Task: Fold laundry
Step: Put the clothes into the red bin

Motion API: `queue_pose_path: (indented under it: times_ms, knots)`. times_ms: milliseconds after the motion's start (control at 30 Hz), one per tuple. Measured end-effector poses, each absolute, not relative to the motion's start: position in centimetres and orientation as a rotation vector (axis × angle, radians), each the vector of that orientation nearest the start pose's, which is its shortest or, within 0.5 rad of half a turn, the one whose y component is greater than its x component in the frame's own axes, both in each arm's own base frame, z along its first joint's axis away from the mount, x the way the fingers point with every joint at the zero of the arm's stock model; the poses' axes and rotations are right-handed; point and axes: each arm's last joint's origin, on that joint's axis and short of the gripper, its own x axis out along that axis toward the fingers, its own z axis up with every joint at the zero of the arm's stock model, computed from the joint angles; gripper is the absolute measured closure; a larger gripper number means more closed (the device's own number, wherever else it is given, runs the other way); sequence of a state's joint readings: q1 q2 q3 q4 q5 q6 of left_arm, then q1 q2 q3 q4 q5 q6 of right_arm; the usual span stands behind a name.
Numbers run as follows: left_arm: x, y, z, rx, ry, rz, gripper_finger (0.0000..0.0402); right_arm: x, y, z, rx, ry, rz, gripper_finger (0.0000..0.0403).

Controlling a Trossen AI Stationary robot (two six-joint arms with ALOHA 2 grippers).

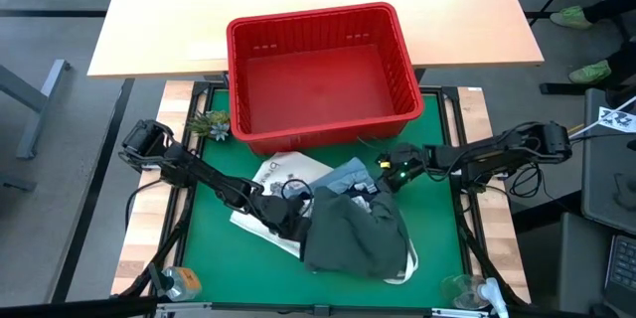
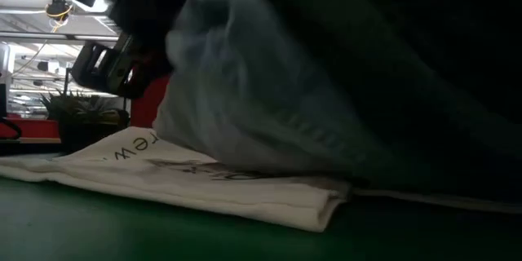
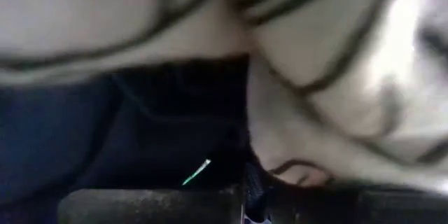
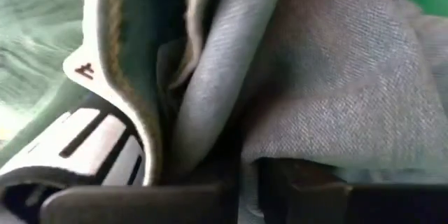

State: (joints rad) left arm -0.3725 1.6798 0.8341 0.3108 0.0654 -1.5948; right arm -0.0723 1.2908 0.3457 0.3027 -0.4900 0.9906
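Note:
The laundry lies heaped on the green mat [image 1: 219, 209]: a dark olive garment [image 1: 358, 234] on top and light blue denim [image 1: 348, 174] at the far side. The heap rests on a flat white printed cloth [image 1: 283, 177], which also shows in the low view [image 2: 188, 175]. My left gripper [image 1: 285, 209] is shut at the heap's left edge, where navy cloth [image 3: 84, 133] and white cloth with dark lines [image 3: 329, 63] fill its view. My right gripper [image 1: 383, 183] is shut on the denim at the heap's far right. My left gripper [image 3: 245, 199] comes slanting down from the table's left into the heap's left edge. A bit of cloth [image 3: 280, 171] sits at the seam of its closed fingers; whether it is the white or the navy piece is unclear. My right gripper [image 4: 248, 182] pinches a fold of the light blue denim [image 4: 210, 126] between its two fingers. It comes slanting down from the table's right. A hemmed edge [image 4: 133, 105] stands up beside the fold, and the rest of the denim lies on the heap.
A red slotted basket [image 1: 323, 75] stands at the mat's far edge, just behind the heap. A small plant [image 1: 211, 124] sits at the far left corner. Small objects sit at the near left [image 1: 179, 280] and near right [image 1: 467, 290] corners. Bare mat lies to the left.

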Motion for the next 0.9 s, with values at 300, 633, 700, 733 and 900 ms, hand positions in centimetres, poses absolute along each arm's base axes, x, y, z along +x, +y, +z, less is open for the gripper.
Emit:
queue_pose_path:
  times_ms: [300, 633, 700, 733, 900]
  knots:
    - [32.0, -12.7, 18.3, -1.546, 0.673, 0.020, 0.0380, 21.7, 0.1, 14.5, 1.174, 0.853, 0.140, 0.0384]
    - [31.2, -13.0, 17.2, -1.514, 0.844, 0.066, 0.0371, 20.5, -0.2, 13.0, 1.038, 0.965, -0.054, 0.0371]
    - [31.1, -12.9, 17.0, -1.506, 0.858, 0.080, 0.0370, 20.5, -0.2, 13.0, 1.032, 0.964, -0.056, 0.0371]
    - [31.1, -12.9, 17.0, -1.492, 0.865, 0.079, 0.0369, 20.5, -0.2, 13.0, 1.025, 0.964, -0.052, 0.0371]
    - [30.9, -12.9, 16.7, -1.393, 0.888, 0.055, 0.0338, 20.4, -0.2, 12.9, 1.014, 0.966, -0.048, 0.0370]
